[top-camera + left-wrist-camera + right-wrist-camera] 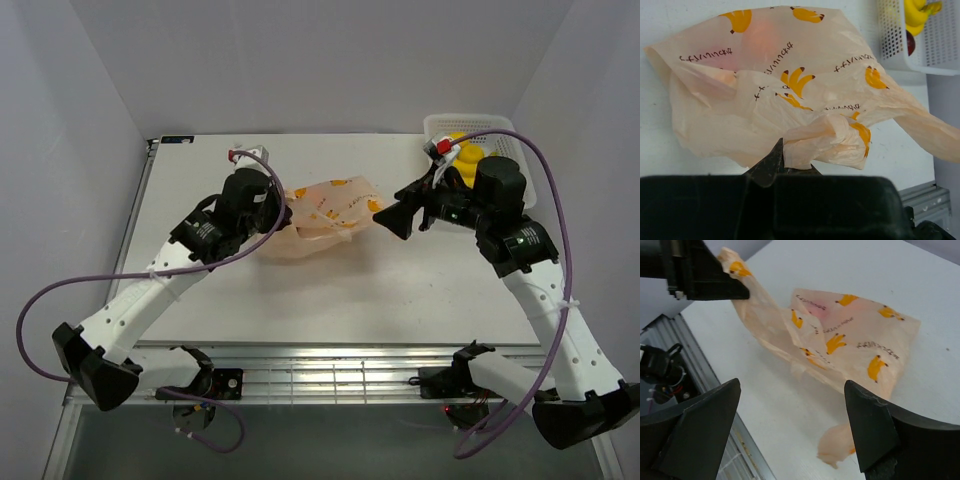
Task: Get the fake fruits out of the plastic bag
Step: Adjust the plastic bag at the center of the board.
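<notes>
Crumpled translucent peach plastic bag (805,100), banana-printed

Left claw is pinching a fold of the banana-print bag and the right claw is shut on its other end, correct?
Not quite: the right claw is open, its fingers spread wide and gripping nothing, as the right wrist view shows. The left claw is indeed pinching a fold of the plastic bag.
</notes>
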You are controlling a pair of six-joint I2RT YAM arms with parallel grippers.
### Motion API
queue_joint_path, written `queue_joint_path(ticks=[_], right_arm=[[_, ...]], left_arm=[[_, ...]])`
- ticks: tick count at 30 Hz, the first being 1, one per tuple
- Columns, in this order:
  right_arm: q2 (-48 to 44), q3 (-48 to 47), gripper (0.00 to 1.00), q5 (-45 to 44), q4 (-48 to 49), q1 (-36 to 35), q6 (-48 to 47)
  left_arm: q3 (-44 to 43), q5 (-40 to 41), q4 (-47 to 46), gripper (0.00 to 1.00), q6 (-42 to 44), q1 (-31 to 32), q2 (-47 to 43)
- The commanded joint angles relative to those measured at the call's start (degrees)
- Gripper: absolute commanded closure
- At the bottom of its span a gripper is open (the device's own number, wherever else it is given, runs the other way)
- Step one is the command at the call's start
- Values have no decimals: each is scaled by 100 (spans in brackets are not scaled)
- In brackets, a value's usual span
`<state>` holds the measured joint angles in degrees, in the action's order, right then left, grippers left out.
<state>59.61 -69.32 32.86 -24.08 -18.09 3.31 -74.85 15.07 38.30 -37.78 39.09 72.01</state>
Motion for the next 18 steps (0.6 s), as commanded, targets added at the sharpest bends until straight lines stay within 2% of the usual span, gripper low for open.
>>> queue_joint_path(ticks=[1,5,8,13,18], right_arm=[[-152,-389,10,500,-36,-510,415],[32,-232,10,405,612,-1555,828],[480,-196,10,169,912,-1960,1092],[1323,-485,10,-507,1361,-2234,1303],[2026,-767,10,-1018,1222,-2261,1348]], left_arm=[[110,-364,-104,100,-203,55,-494],[120,-575,-130,100,-177,72,-653],[155,-628,-139,100,-195,81,-776],[225,-733,-209,100,-195,90,-803],[252,-646,-201,100,-239,90,-811]])
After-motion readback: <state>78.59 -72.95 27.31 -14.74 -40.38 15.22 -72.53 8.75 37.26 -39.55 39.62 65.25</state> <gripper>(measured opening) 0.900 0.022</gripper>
